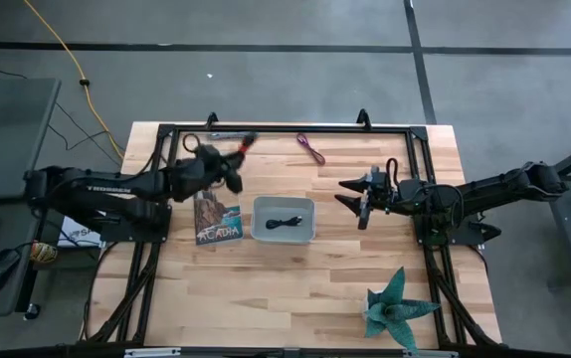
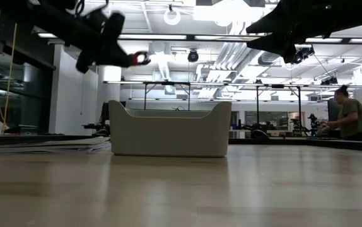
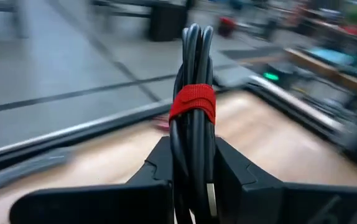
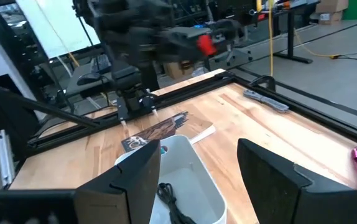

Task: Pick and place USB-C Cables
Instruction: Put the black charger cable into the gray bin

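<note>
My left gripper [image 1: 232, 169] is over the table's far left part, above a book, shut on the black-and-red USB-C cable [image 3: 193, 102], which sticks out beyond its fingers [image 2: 137, 59]. A grey tray [image 1: 284, 220] stands mid-table with the black cable [image 1: 285, 223] lying in it. The purple cable [image 1: 312, 148] and the grey cable [image 1: 223, 133] lie on the wood near the far edge. My right gripper [image 1: 359, 202] hangs open in the air right of the tray, pointing at it, touching nothing. My left gripper pinches the black-and-red bundle between its two fingers [image 3: 241, 177], on the black strands just below the red strap [image 3: 194, 155]. The bundle runs along the fingers and sticks out past their tips. It is lifted clear, well above the table [image 2: 137, 59].
A book [image 1: 216, 220] lies left of the tray, under my left gripper. A teal folded-paper plant [image 1: 397, 304] stands near the near right corner. A black frame [image 1: 285, 127] rims the table. A person [image 2: 351, 116] stands in the room beyond.
</note>
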